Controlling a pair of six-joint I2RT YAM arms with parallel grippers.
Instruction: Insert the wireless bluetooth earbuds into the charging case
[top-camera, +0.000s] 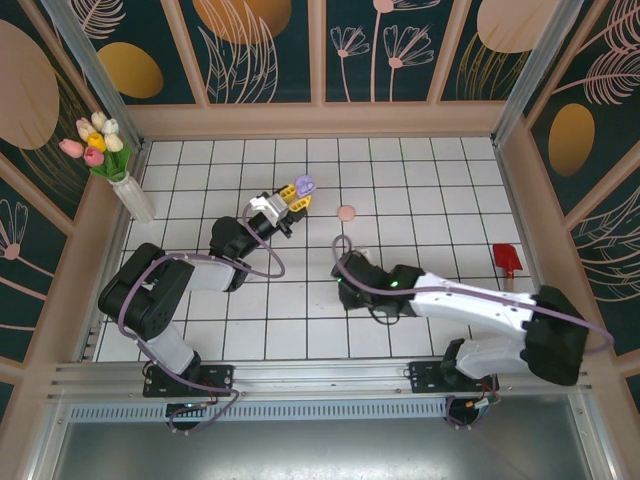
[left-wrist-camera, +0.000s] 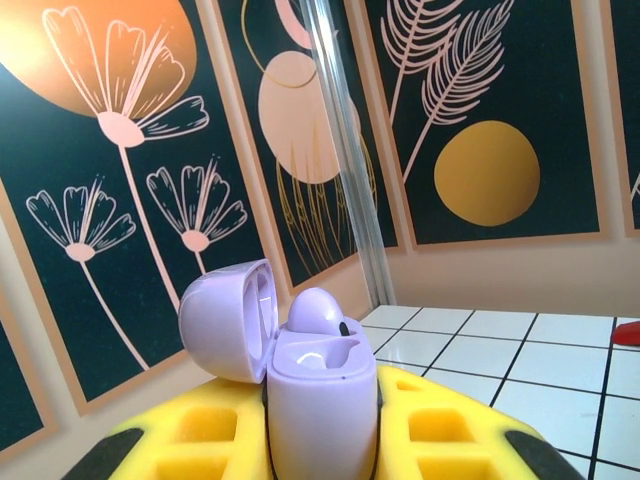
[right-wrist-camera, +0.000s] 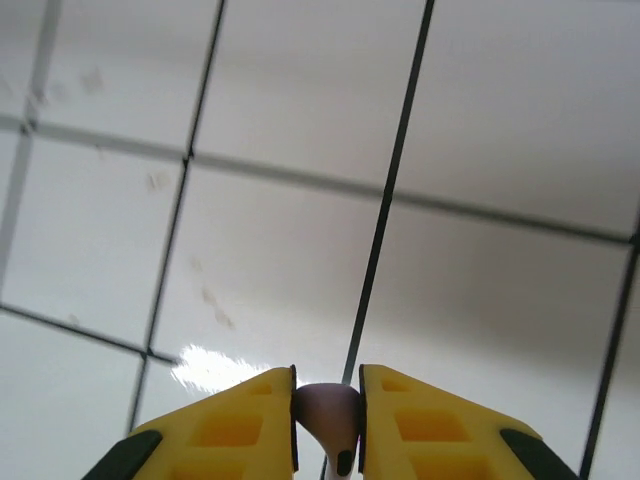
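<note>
Right end effector (right-wrist-camera: 327, 392) pinching small lilac earbud (right-wrist-camera: 325, 410), rounded head, dark-tipped stem

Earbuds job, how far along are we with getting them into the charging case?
Done: one earbud sits in the open lilac case, clamped in the left gripper. In hand: the right gripper pinches a second earbud above the tiles, apart from that case. Left: carry it over and seat it in the empty slot beside the first. The pink disc lies apart on the tiles.

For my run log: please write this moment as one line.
left hand: shut on open lilac case | right hand: shut on earbud
</note>
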